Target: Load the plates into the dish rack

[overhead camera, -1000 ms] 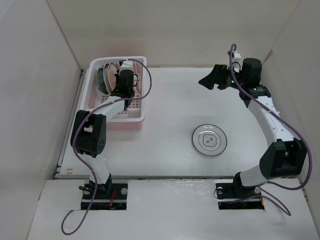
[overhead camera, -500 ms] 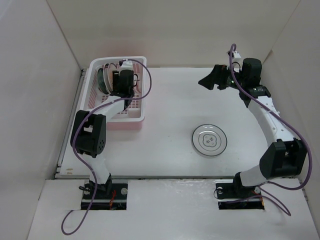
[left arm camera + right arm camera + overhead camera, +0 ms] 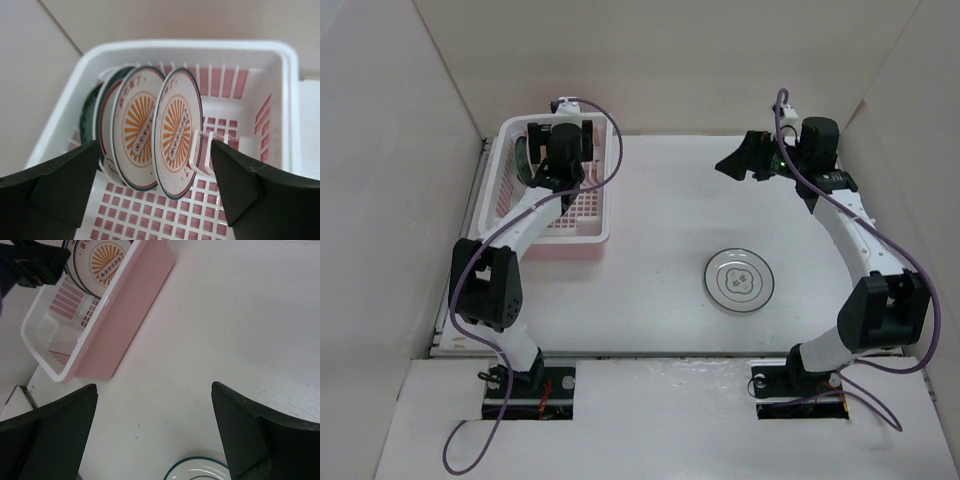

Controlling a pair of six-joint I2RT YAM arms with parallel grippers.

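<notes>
The pale pink dish rack (image 3: 605, 205) stands at the far left of the table. Several plates stand on edge in its slots: two orange sunburst plates (image 3: 177, 130) (image 3: 136, 127), a white one and a dark green plate (image 3: 89, 112) behind them. My left gripper (image 3: 155, 145) hovers open above the nearest sunburst plate, touching none; from above, the left gripper (image 3: 558, 165) is over the rack. A white plate (image 3: 740, 279) with a grey pattern lies flat on the table, its teal edge (image 3: 200, 471) showing below my right gripper (image 3: 154, 387), which is open, empty and raised at the far right (image 3: 735, 163).
Tall pale walls close in the table on the left, back and right. The rack's rim (image 3: 200, 46) and white divider tines (image 3: 200, 152) stand near the left fingers. White tabletop (image 3: 660, 220) lies between rack and lone plate.
My left gripper has opened, let go of the nearer sunburst plate and risen toward the rack's far end. The plate stays upright in its slot. The right arm has barely moved.
</notes>
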